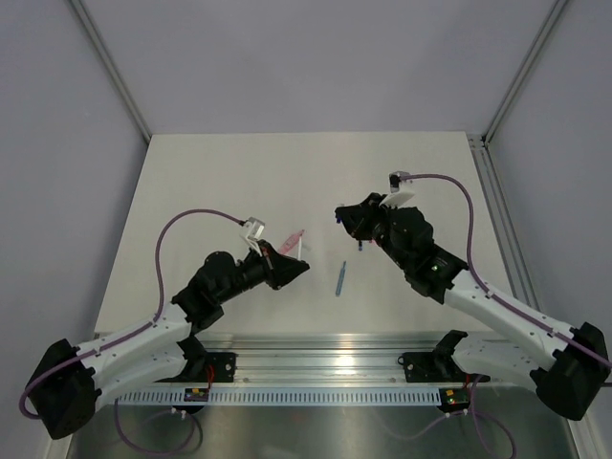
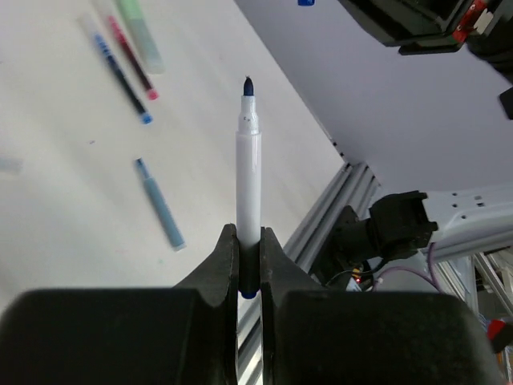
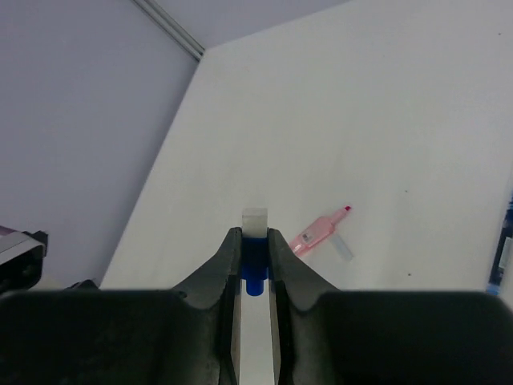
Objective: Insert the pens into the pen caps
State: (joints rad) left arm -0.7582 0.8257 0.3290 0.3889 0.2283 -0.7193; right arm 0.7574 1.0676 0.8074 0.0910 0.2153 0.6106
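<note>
My left gripper [image 2: 248,233] is shut on the lower end of a white pen [image 2: 248,172], whose dark blue tip points up and away from the jaws. In the top view this gripper [image 1: 296,269] is left of centre. My right gripper [image 3: 254,234] is shut on a short blue pen cap [image 3: 254,241] with a clear pale end sticking out past the fingertips. From above, that gripper [image 1: 342,216] hangs over the table right of centre, facing the left one with a gap between. A light blue pen [image 1: 341,277] lies on the table between the arms.
A pale pink stubby piece with a red tip [image 3: 319,233] lies on the table with a small clear piece [image 3: 343,249] beside it. A thin dark blue pen [image 2: 120,76], a red pen [image 2: 132,60] and a mint green cap [image 2: 140,32] lie together. The aluminium rail [image 1: 316,359] runs along the near edge.
</note>
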